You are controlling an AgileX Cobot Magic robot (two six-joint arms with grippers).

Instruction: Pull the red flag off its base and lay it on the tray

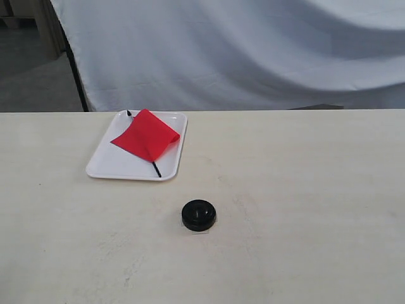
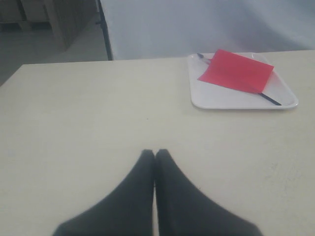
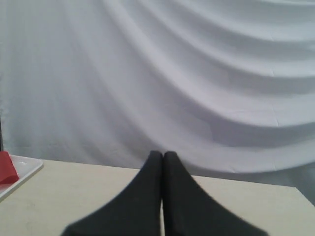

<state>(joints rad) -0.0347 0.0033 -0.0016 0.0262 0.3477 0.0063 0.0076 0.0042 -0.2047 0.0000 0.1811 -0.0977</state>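
The red flag (image 1: 147,134) lies flat on the white tray (image 1: 104,166) at the back left of the table, its black stick running across the tray. The black round base (image 1: 199,215) stands alone on the table, nearer the front, with nothing in its hole. In the left wrist view the flag (image 2: 236,71) and tray (image 2: 216,101) lie far ahead of my left gripper (image 2: 155,153), which is shut and empty. My right gripper (image 3: 163,155) is shut and empty too, with a corner of the tray (image 3: 27,169) and a bit of red flag (image 3: 6,168) off to one side. Neither gripper shows in the exterior view.
A white cloth backdrop (image 1: 253,50) hangs behind the table's far edge. A dark stand pole (image 1: 76,73) rises at the back left. The pale tabletop (image 1: 304,190) stretches around the base.
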